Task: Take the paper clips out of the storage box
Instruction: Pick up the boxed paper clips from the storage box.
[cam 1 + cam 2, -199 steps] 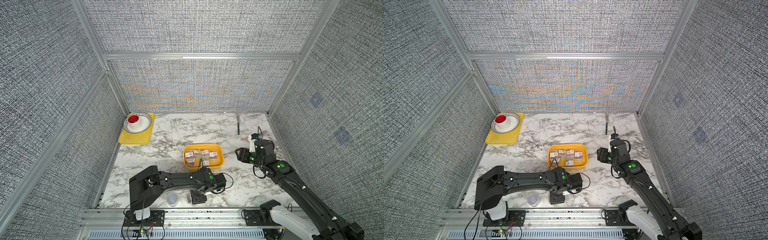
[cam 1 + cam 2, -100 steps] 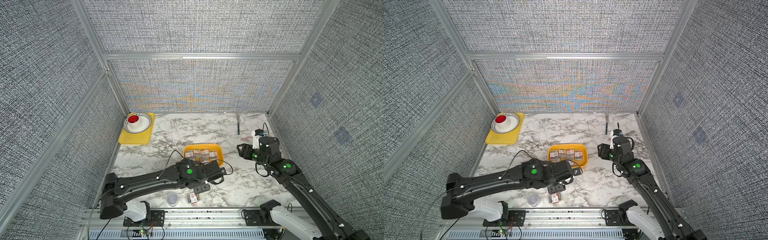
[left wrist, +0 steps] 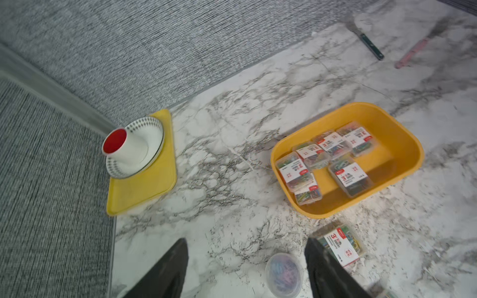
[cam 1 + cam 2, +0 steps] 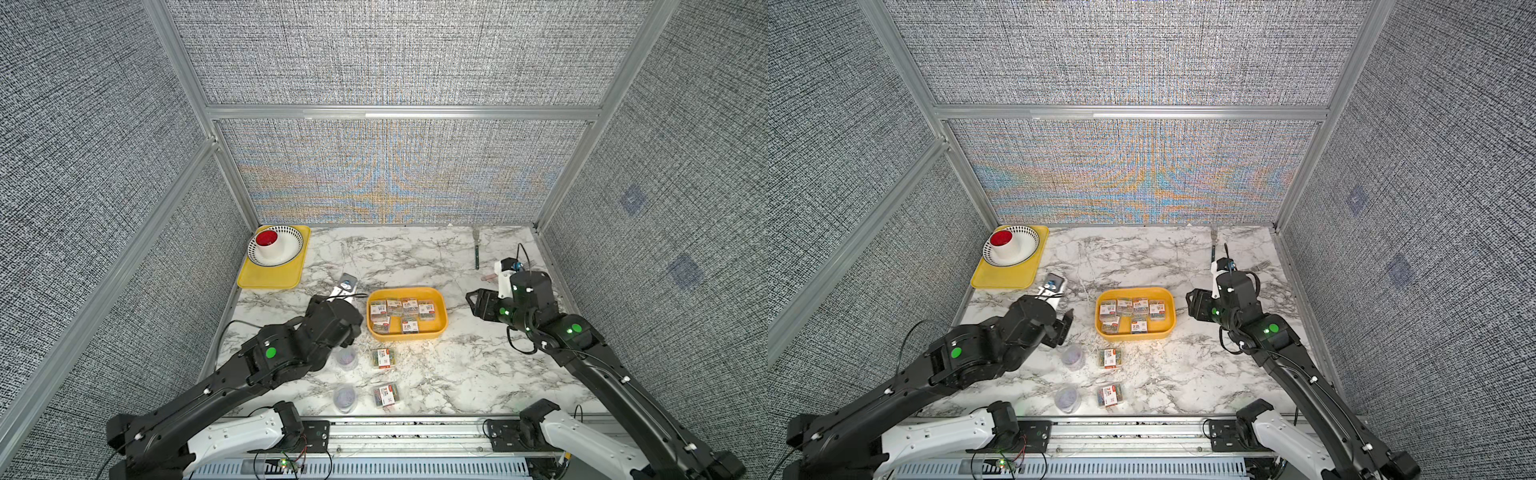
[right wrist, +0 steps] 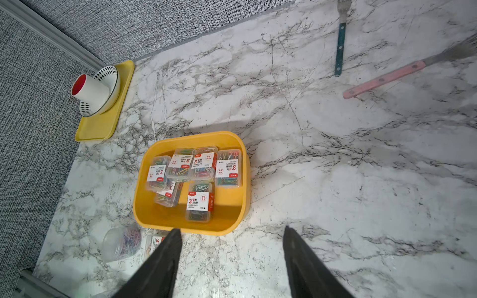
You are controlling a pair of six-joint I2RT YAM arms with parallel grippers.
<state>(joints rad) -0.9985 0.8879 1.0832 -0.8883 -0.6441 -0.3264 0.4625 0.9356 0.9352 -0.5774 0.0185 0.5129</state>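
The yellow-orange storage box (image 4: 443, 320) sits near the middle of the marble worktop (image 4: 478, 374). Six clear paper-clip boxes (image 5: 200, 202) lie inside it: four in a row along its back wall and two nearer the front, one of them partly under a neighbour. In the right wrist view their white-and-red labels show a large red "3", Chinese characters and "PAPER CLIPS".

Between the storage box and the worktop's front edge lie one labelled box (image 4: 383, 358) with a round purplish tub (image 4: 346, 358) to its left. Nearer the edge are another labelled box (image 4: 386, 394) and a second round tub (image 4: 345, 397).

The left pincer (image 3: 245, 273) hovers left of the storage box, fingers spread and holding nothing. The right pincer (image 5: 232, 271) hangs to its right, also spread and empty.

A flat yellow tray (image 4: 270, 276) in the back-left corner carries a patterned bowl (image 4: 291, 245) with a red-lined cup (image 4: 268, 243) in it. A teal-handled fork (image 5: 340, 49) and a pink-handled fork (image 5: 384, 78) lie near the back-right corner.
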